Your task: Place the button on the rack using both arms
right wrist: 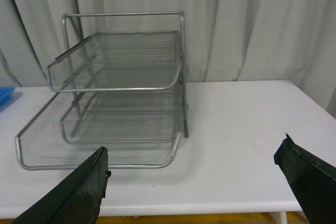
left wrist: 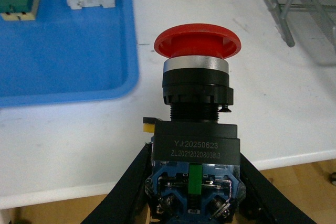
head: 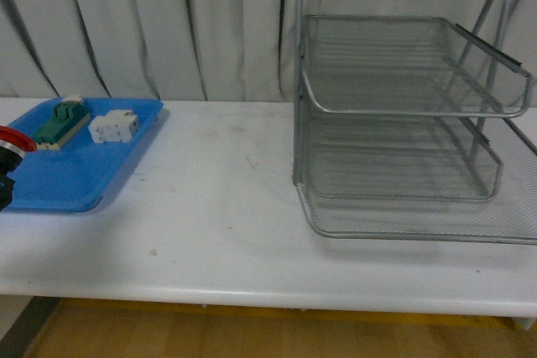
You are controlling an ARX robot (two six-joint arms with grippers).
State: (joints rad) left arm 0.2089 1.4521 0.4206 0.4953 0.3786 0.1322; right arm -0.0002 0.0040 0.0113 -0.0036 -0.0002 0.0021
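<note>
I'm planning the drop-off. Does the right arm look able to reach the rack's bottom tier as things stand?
Probably yes: the right gripper is open and empty, facing the rack's open front, with nothing on the table between them.

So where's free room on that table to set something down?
Widest bare table lies to the right of the wire rack. The tray's near half is free; its far end holds a green-and-cream block and a white block. Rack tiers look empty.

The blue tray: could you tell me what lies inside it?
A green-and-cream block and a white block lie in the blue tray; in the front view the button covers its left edge.
</note>
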